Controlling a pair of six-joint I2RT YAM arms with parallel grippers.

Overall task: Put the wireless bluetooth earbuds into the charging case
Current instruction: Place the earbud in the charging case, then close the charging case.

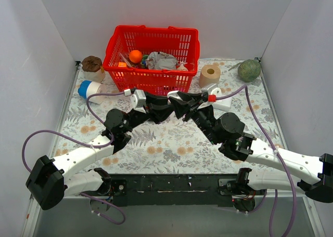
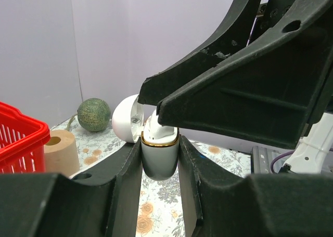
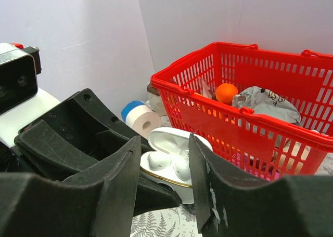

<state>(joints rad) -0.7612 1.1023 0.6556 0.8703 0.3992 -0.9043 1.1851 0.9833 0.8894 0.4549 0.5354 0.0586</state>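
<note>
A few things could be going wrong from here. The right gripper [image 3: 165, 143] is hanging very close over the charging case [image 2: 160, 161]. If it is pushing down too hard or a bit off to one side, the case could be slipping out of the left gripper [image 2: 160, 146] and dropping to the table [image 2: 158, 208]. That is because the case seems to be held up off the table by its smooth round sides only. A push on the edge of one of the white earbuds [image 3: 181, 168] could also be tipping it out of its hole, and such a tiny thing would be rolling away fast. The lid [image 2: 125, 120] is standing open behind the case, so a black finger bumping it could be snapping it down on a bud that is not lying flat. The left gripper is squeezing the lower part of the case between its two fingers, narrow and tight, with the gold rim poking up above them. The right gripper is sitting part way open with a gap between its fingers, and it is holding nothing that I can see. Its tips are sitting right at one bud in the left wrist view, but I cannot tell if they are touching it. The two earbuds are lying side by side in their holes inside the open case.
</note>
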